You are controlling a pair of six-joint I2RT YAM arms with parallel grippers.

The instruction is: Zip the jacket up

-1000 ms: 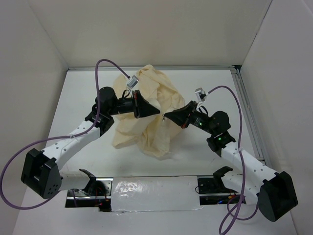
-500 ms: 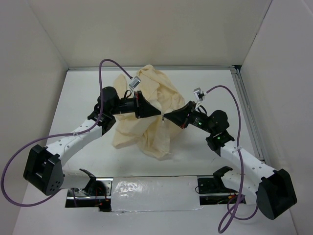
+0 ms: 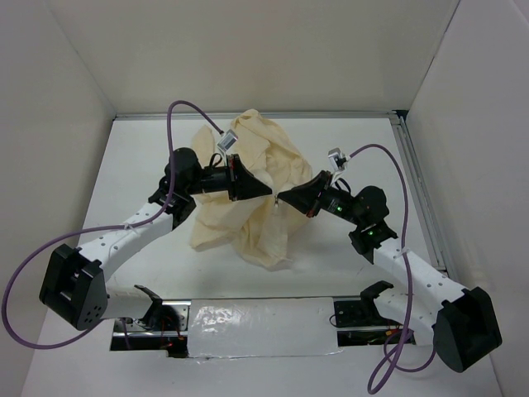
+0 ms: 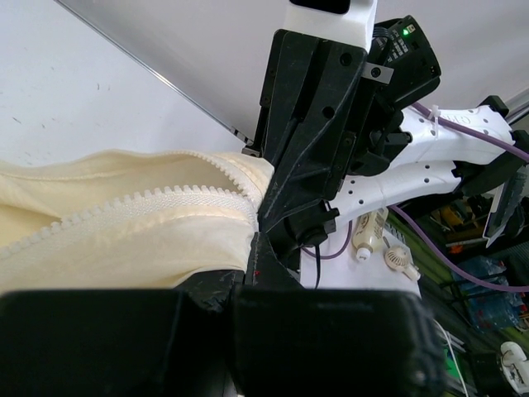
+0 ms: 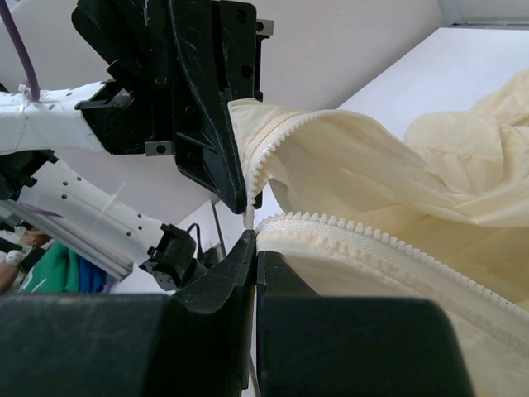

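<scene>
The pale cream jacket [image 3: 256,169] lies bunched on the white table, its front lifted between the two arms. My left gripper [image 3: 268,194] is shut on one zipper edge of the jacket [image 4: 124,227], its jaws [image 4: 251,248] pressed together at the end of the toothed tape. My right gripper [image 3: 283,197] faces it tip to tip, almost touching. It is shut on the other zipper edge [image 5: 388,244], whose teeth run off to the right from its tips [image 5: 254,241]. The left gripper's fingers [image 5: 223,157] hold the second row of teeth just above.
White walls close in the table [image 3: 132,165] on three sides. A metal rail [image 3: 417,190] runs along its right edge. Purple cables [image 3: 186,106] loop above both arms. Silver tape [image 3: 256,318] covers the near edge between the arm bases.
The left arm has shifted slightly and its cable loop has moved. Both grippers stay shut on the zipper edges at the same spot.
</scene>
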